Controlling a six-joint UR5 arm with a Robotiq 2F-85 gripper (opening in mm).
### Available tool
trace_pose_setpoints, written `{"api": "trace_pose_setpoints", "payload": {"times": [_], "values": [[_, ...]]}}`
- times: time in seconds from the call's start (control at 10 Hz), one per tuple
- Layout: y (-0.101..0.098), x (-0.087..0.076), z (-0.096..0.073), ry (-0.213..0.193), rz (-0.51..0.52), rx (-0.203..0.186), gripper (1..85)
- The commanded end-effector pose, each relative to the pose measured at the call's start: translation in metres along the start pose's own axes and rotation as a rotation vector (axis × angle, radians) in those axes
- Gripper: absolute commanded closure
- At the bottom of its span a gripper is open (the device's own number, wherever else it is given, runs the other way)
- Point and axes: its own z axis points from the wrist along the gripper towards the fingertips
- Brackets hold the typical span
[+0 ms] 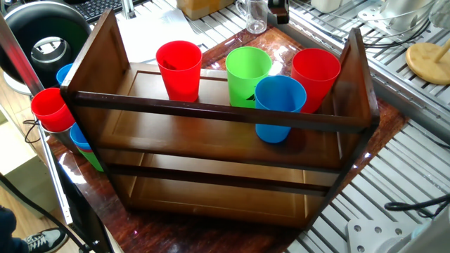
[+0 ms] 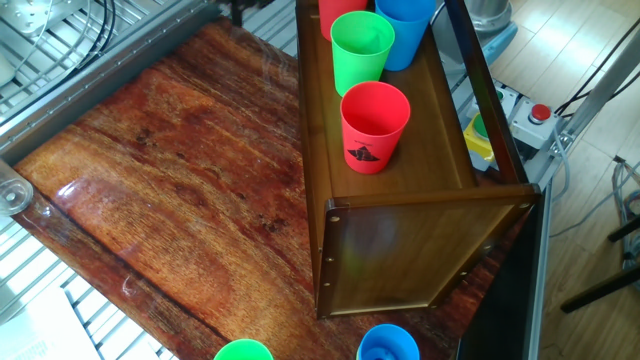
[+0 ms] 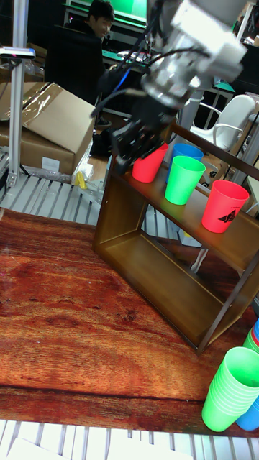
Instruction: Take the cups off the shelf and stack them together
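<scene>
Table (image 2: 170, 190): glossy reddish wood-grain top; carries the shelf.
Shelf (image 1: 211, 112): dark brown two-tier wooden rack with sloped side panels and thin front rails. All four cups stand upright, mouths up, on its upper tier; none is off it yet. The lower tier looks bare.
Arm and gripper (image 3: 137, 147): black two-finger gripper hanging at the end of the shelf, just beside one red cup in the tall fixed view. It carries nothing; I cannot tell whether the fingers are parted or closed. In the fixed views only a dark scrap shows at the top edge.
Red cup, marked (image 2: 374, 127): black mark on its wall; stands nearest the visible end panel, apart from its neighbours.
Green cup (image 2: 362, 50): next along the tier, close to the blue cup.
Blue cup (image 1: 279, 107): toward the front rail, just before the green cup and the second red.
Red cup, plain (image 1: 316, 74): at the far end, near the side panel.
Handling (judgement): thin plastic tumblers, likely light, smooth and slippery, walls yielding under squeeze. Best hold: one finger inside, one outside the rim, lifting straight up over the rail; tapered shape should nest readily.
</scene>
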Motion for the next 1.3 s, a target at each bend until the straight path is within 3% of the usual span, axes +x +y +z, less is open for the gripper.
{"api": "trace_pose_setpoints", "payload": {"times": [0.0, 0.4, 0.5, 0.6, 0.8, 1.0, 1.2], "values": [[0.01, -0.004, -0.011, -0.02, -0.068, -0.008, 84.3], [0.007, -0.01, -0.011, -0.036, -0.074, 0.006, 84.3], [0.008, -0.017, -0.012, -0.065, -0.1, 0.002, 84.3], [0.017, -0.028, -0.013, -0.109, -0.134, -0.026, 84.3], [0.02, -0.043, -0.015, -0.168, -0.194, -0.03, 84.3], [0.031, -0.043, -0.016, -0.175, -0.223, -0.068, 84.3], [0.044, -0.03, -0.018, -0.138, -0.232, -0.117, 84.3]]}}
